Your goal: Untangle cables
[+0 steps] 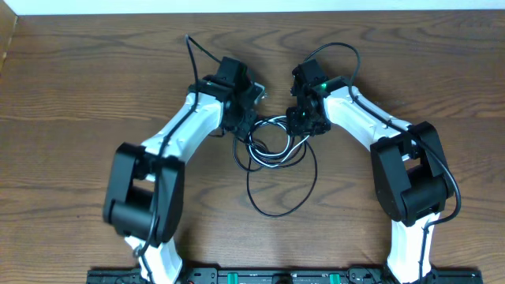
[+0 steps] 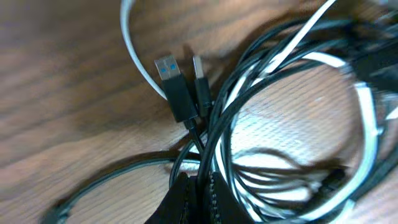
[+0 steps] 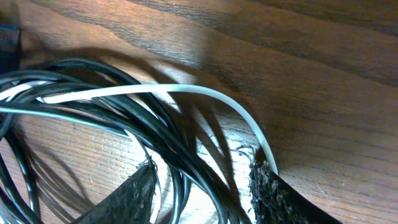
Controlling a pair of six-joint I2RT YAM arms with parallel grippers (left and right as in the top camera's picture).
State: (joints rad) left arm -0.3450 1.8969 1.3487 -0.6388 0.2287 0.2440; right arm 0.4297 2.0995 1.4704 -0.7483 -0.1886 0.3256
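The cables [image 1: 271,147] lie tangled in the middle of the wooden table, with one black loop trailing toward the front. My left gripper [image 1: 243,125] is at the tangle's left edge. In the left wrist view it [image 2: 199,186] is shut on a thin black strand [image 2: 214,134], just below a black USB plug [image 2: 174,84] and a smaller plug [image 2: 200,84]. My right gripper [image 1: 304,125] is at the tangle's right edge. In the right wrist view it [image 3: 202,183] stands open with several black strands [image 3: 168,140] running between its fingers, and a white cable [image 3: 155,91] arcs over to the right fingertip [image 3: 267,186].
Bare wooden table [image 1: 79,87] surrounds the tangle. Both arm bases [image 1: 260,276] stand along the front edge. The arms' own thick black leads [image 1: 192,49] rise behind each wrist. A pale wall edge [image 1: 8,31] shows at the far left corner.
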